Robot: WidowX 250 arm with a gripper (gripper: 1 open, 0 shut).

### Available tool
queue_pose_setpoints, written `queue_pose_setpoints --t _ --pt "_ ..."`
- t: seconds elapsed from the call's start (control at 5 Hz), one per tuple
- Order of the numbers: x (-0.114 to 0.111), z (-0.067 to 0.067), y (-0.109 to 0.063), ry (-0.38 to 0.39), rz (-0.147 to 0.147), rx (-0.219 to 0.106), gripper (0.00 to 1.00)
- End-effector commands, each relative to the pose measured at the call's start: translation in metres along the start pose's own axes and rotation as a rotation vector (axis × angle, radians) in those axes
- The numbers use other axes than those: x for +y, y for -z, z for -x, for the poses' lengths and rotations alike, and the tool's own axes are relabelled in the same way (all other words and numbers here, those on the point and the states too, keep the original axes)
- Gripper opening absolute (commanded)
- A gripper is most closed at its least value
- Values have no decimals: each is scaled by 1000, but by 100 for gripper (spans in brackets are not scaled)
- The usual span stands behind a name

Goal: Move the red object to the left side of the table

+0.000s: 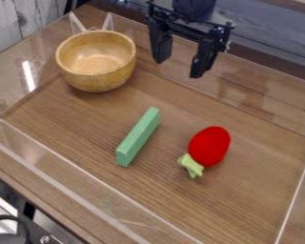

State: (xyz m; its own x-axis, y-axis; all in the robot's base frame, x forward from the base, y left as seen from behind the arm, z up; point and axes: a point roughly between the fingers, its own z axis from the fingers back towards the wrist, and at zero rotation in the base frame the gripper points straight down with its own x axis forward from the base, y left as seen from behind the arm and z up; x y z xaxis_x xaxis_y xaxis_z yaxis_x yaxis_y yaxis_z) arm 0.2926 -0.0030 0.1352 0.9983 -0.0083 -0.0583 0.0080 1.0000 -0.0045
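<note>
Gripper (177,60) hangs with jaws wide, holding nothing. Red fruit (209,146) lies well below it on table (244,105), green block (138,135) alongside.

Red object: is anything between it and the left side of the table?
Yes. The green block lies just left of the red object, diagonally across a straight leftward path, so lift over it or go around. The wooden bowl sits farther back left, off that line. The gripper hangs open above, behind the red object, nothing between them.
</note>
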Motion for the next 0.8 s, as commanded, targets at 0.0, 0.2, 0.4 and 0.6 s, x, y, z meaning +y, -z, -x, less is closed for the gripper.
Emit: queue_pose_setpoints --t 0.0,0.2,0.4,0.6 --pt "-8 9 10 43 2 20 100" --pt "-23 25 24 159 9 35 100" --pt "-39 36 37 254 16 31 100" --pt "-55 41 46 315 24 20 100"
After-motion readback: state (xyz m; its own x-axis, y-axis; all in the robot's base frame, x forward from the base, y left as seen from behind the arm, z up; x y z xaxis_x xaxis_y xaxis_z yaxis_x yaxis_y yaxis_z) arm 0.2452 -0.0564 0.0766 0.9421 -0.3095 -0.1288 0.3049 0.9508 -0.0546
